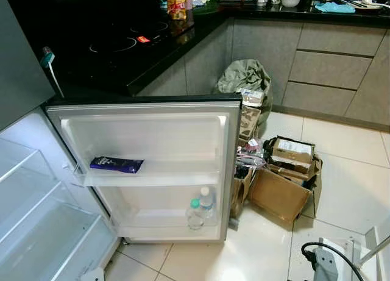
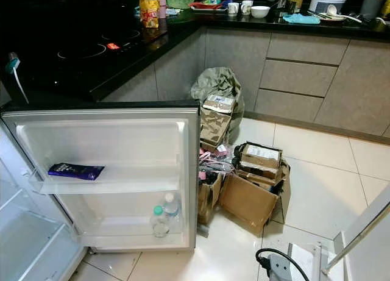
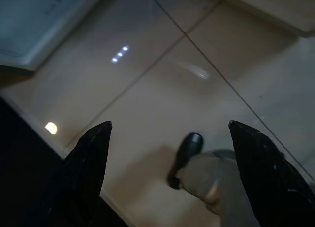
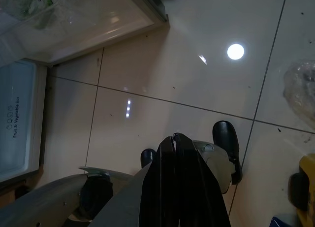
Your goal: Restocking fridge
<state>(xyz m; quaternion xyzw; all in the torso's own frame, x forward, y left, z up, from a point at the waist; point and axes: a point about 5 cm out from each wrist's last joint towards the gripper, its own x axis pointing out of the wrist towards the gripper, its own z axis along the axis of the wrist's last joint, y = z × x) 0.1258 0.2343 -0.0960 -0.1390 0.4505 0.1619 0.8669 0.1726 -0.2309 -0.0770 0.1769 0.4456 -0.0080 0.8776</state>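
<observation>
The small white fridge's open door (image 1: 228,165) swings out toward the camera and serves as the landmark here. On its upper door shelf lies a flat dark-blue foil packet (image 1: 116,164); in the lower door shelf stand two clear plastic water bottles (image 1: 200,208), one capped green, one white, touching each other. Beside the door's hinge side, the clear-shelved fridge interior (image 1: 36,220) looks bare.

Both arms hang low with nothing held. The left gripper (image 3: 170,153) points at the pale tiled floor (image 3: 162,89) with its black fingers spread wide apart; the right gripper (image 4: 175,187) also points at the tile, fingers pressed together on nothing.

The likely step is fetching stock — nothing is in hand yet. Just past the door's free edge sit open brown cardboard boxes (image 1: 286,183) with mixed packaging, and behind them a crumpled grey-green bag (image 1: 245,80). To do this well, the robot should probably turn toward those boxes, pick one firm item at a time, and keep clear of the door edge — a bump could swing it shut.
</observation>
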